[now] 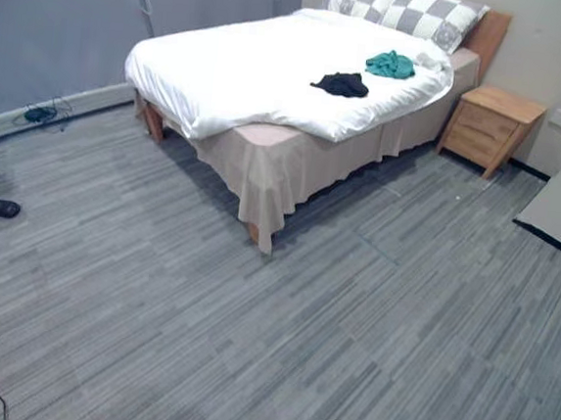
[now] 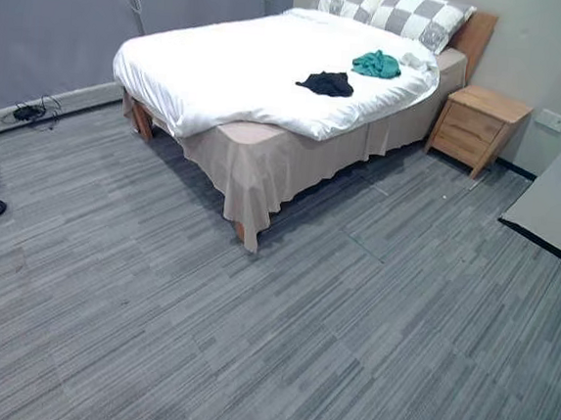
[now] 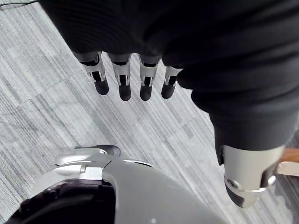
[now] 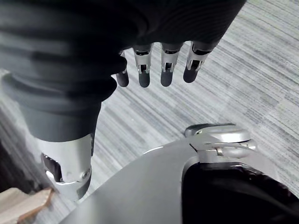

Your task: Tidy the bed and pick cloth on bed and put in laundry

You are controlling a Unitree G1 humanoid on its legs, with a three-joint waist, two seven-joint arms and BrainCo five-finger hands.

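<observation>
– Plenty of grey floor (image 1: 249, 345) to cross first, then the big bed (image 1: 294, 167) against the far wall. White duvet (image 1: 254, 65) over it, a bit rumpled, sagging off the near corner. Checked pillows (image 1: 406, 10) up by the headboard, wooden nightstand (image 1: 489, 125) just beside that end. Best way in?

– Would head for the nightstand side, honestly. Closest edge to the laundry bits, so less leaning across the mattress. Stop short of the bed skirt, square up to the edge, only then reach. No rushing the walk; nothing to grab from back here anyway.

– And the clothes? Grab before or after straightening?

– Before, probably. Two cloths on the duvet, both toward the pillow end: black cloth (image 1: 341, 84) further from the pillows, teal cloth (image 1: 390, 64) near it but not touching, closer to them. Take the black one first as the nearer of the two, pinch at the top of the heap, lift straight up to avoid dragging the duvet along. Smoothing afterwards much easier with a bare cover.

– Ready for that reach, though?

– Not really posed yet. Both hanging low over the floor: left robot hand (image 3: 124, 79) and right robot hand (image 4: 154, 67), fingertips pointing down. Fingers straight-ish, apart from the thumb, holding nothing at all. Need raising and turning palm-in before any grab.
</observation>
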